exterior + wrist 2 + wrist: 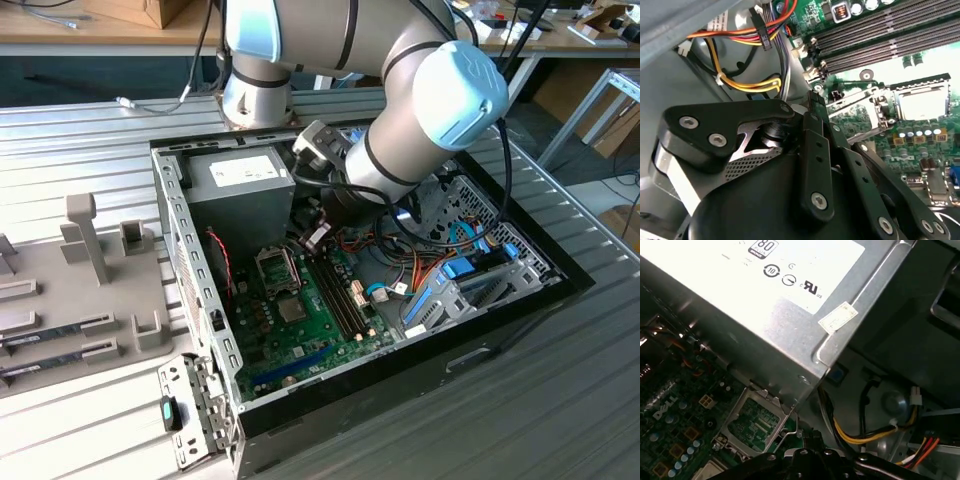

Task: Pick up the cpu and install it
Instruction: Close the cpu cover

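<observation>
One cpu [923, 102] is on record: in the second wrist view a pale, silvery square lies flat inside the open socket [900, 107] on the green motherboard [300, 320]. The hinged retaining frame [855, 107] is swung up beside it. Whether the chip is fully seated cannot be told.

The pincer [814, 100] hangs inside the computer case [560, 290], which sits on the ribbed worktop [80, 130]. It is between the power-supply box [240, 175] and the memory slots [880, 35], near the socket but apart from it. Its fingertips appear drawn together with nothing seen between them; it touches no part.

Handling assessment, as a judgement:
- The chip is light, thin and rigid, and will not flex in a grip.
- The metal top is smooth and likely slippery. The green rim is thin and gives little purchase.
- The contact face and the socket beneath are fragile, so tilting or sliding the chip risks damage.
- The best hold is on two opposite edges, level, with light force, keeping clear of the frame and its lever.
</observation>
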{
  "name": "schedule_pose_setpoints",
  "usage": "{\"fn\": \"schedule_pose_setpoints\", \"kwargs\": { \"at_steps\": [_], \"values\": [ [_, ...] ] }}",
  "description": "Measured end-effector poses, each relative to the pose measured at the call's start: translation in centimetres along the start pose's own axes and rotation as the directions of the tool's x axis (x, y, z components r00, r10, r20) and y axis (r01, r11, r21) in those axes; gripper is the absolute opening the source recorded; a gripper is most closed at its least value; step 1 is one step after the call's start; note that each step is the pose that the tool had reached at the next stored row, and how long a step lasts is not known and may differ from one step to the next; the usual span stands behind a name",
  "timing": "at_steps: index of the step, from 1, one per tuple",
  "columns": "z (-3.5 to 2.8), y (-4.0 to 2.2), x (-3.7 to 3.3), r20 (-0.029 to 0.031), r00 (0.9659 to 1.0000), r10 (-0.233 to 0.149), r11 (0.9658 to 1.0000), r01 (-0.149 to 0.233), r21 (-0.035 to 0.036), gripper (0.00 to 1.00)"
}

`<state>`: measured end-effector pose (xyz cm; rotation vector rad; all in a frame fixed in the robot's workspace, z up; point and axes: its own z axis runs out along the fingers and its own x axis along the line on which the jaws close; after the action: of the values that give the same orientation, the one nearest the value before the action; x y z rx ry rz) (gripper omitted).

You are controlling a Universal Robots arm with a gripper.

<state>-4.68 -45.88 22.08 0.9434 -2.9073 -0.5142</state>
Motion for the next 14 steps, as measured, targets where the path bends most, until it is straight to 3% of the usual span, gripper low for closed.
{"fn": "schedule_pose_setpoints", "kwargs": {
  "at_steps": [6, 14],
  "values": [
    [0.90, 0.09, -0.24, -0.0041, 0.9999, -0.013, 0.9999, 0.013, -0.0018, 0.11],
    [1.55, 0.29, -0.24, -0.0060, 0.9995, -0.032, 0.9994, 0.032, -0.0091, 0.11]
  ]
}}
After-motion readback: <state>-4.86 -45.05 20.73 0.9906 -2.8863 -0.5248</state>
